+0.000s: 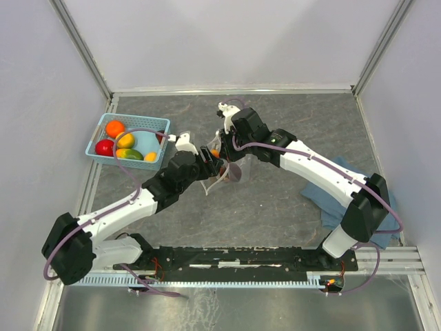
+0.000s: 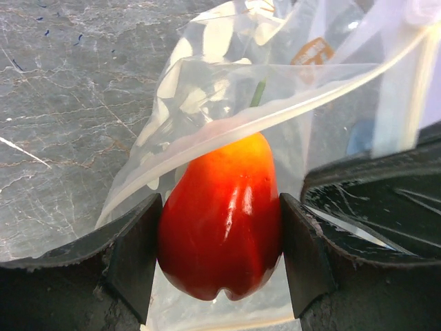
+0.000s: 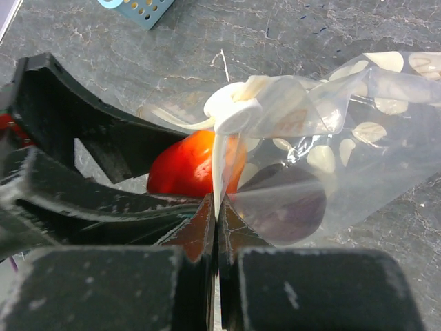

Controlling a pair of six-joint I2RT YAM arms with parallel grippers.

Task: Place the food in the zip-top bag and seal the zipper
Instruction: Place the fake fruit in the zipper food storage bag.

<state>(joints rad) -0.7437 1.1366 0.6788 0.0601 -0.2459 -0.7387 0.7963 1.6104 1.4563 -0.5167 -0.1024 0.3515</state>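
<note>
My left gripper (image 2: 220, 258) is shut on a glossy red-orange toy fruit (image 2: 220, 221), held at the mouth of the clear zip-top bag (image 2: 241, 89). The pale zipper strip (image 2: 227, 127) crosses just over the fruit's top. My right gripper (image 3: 218, 207) is shut on the zipper edge (image 3: 218, 165) and holds the bag's mouth up. A dark purple toy (image 3: 289, 203) lies inside the spotted bag (image 3: 372, 131). In the top view both grippers meet at the bag (image 1: 231, 172) mid-table; the left gripper (image 1: 212, 160) and the right gripper (image 1: 224, 141) are close together.
A light-blue perforated basket (image 1: 127, 124) at the back left holds several toy fruits, orange, red, yellow and green. A blue cloth (image 1: 329, 196) lies under the right arm at the right. The basket's corner shows in the right wrist view (image 3: 141, 8).
</note>
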